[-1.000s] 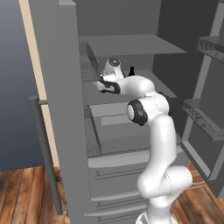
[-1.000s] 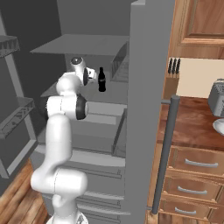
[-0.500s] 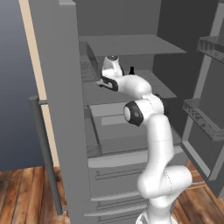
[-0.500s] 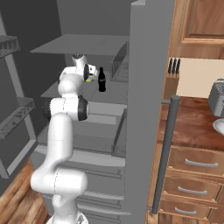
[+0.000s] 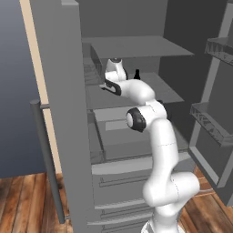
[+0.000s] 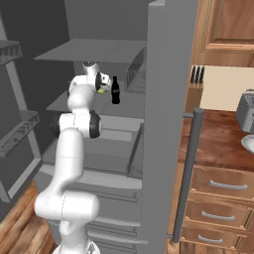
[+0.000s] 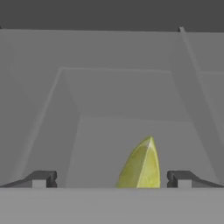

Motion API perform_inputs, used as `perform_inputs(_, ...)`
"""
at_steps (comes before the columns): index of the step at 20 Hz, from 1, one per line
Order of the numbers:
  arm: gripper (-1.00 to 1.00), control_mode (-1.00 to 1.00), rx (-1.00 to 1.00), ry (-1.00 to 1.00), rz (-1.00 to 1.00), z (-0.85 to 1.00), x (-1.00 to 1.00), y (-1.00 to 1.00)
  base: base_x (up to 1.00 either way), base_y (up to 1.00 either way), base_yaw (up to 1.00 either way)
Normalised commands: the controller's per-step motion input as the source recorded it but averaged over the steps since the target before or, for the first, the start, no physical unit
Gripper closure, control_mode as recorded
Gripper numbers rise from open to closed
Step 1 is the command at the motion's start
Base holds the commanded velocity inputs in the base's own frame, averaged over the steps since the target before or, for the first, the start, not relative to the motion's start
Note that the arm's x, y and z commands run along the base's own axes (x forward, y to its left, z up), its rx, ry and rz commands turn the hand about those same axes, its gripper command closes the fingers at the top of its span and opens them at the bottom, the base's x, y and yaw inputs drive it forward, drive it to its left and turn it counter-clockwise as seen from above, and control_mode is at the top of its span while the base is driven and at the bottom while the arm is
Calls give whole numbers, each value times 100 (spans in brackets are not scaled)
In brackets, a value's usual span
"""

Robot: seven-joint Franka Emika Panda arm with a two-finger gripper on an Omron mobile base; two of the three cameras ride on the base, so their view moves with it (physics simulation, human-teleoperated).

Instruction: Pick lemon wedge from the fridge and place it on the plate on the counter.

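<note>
Left base view: the arm is reaching into the fridge (image 5: 63,113), its hand at 11 o'clock, the black bottle (image 5: 136,75) just beyond.

Right base view: the lemon wedge (image 6: 101,90) is lying on a shelf at 9 o'clock of the bottle, by the hand.

Hand view: the gripper (image 7: 111,178) is standing spread wide, the wedge between its fingertips (image 7: 43,178), untouched.

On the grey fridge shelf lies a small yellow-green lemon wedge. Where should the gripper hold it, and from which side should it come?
Probably across the two flat cut faces of the yellow-green lemon wedge, low where it is widest. It stands ridge-up between the open gripper fingertips, so a straight descent towards the grey fridge shelf suits.
</note>
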Motion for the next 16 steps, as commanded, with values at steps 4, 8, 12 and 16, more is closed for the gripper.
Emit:
perform_inputs(4,-100,-100,0,0,0,-21,11,0,0,0,0)
perform_inputs(8,-100,-100,0,0,0,-17,12,0,0,0,0)
perform_inputs(12,-100,-100,0,0,0,-19,6,0,0,0,0)
perform_inputs(16,100,-100,0,2,0,-19,0,0,0,0,0)
